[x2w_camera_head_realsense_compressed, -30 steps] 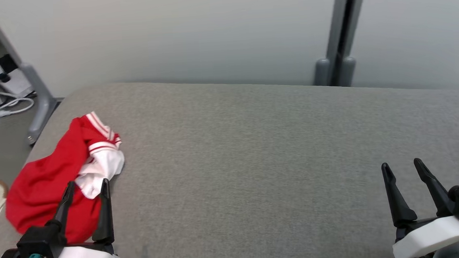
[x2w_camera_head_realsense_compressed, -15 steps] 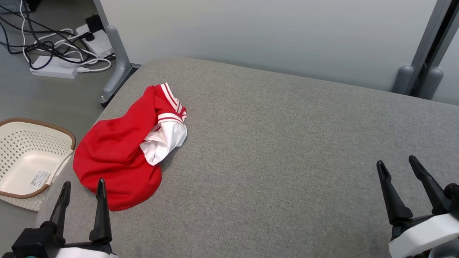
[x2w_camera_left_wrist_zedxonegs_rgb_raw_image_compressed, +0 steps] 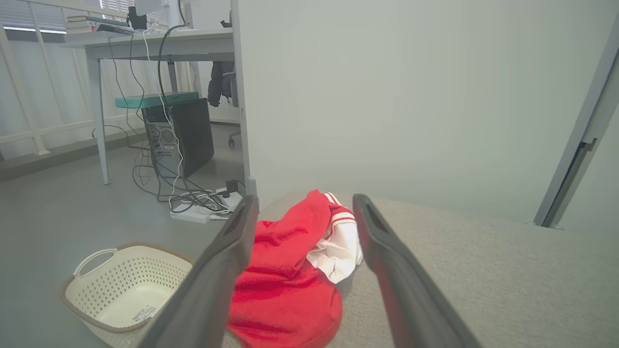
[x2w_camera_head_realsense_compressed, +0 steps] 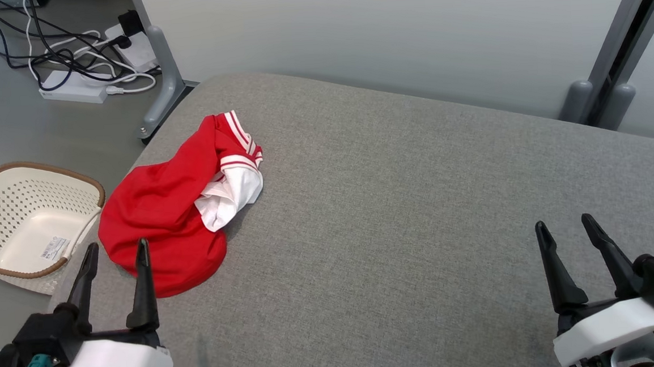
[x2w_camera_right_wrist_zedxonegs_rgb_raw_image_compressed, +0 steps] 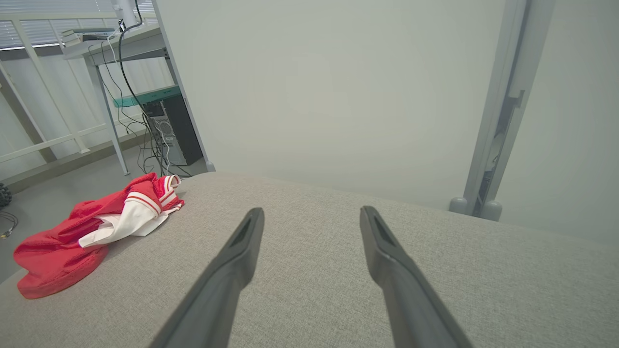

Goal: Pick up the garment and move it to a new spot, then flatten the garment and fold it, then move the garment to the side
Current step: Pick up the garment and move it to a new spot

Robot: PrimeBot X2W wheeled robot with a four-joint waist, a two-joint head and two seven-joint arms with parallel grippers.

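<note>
Item: desk (x2w_camera_head_realsense_compressed: 420, 229), one, topped in grey woven cloth with rounded far corners. A pale partition (x2w_camera_head_realsense_compressed: 380, 27) stands behind it, and a grey post (x2w_camera_head_realsense_compressed: 614, 58) at the far right.

Item: garment (x2w_camera_head_realsense_compressed: 164, 216), one, red with a white sleeve and red-and-white striped trim. We find it crumpled in a heap on the desk's left side, near the far left corner. Bunched as it is, we cannot make out its full shape.

Item: left hand (x2w_camera_head_realsense_compressed: 116, 244), fingers spread wide, holding nothing. Its tips overlap the garment's near edge in the head view, but they do not touch the cloth. In the left wrist view the garment lies ahead, between the blurred fingers.

Item: right hand (x2w_camera_head_realsense_compressed: 563, 221), fingers spread wide, holding nothing, over bare cloth at the desk's right, well apart from the garment.

Item: basket (x2w_camera_head_realsense_compressed: 22, 208), cream, perforated, with a brown rim, on the grey floor (x2w_camera_head_realsense_compressed: 17, 134) beside the desk's left edge. It is cut off at the picture's edge, and the label inside is too small to read.

Item: power strip (x2w_camera_head_realsense_compressed: 72, 94) with tangled cables, on the floor beyond the basket.

Item: computer tower (x2w_camera_left_wrist_zedxonegs_rgb_raw_image_compressed: 181, 133), dark, under a table (x2w_camera_left_wrist_zedxonegs_rgb_raw_image_compressed: 159, 46) at the back.
</note>
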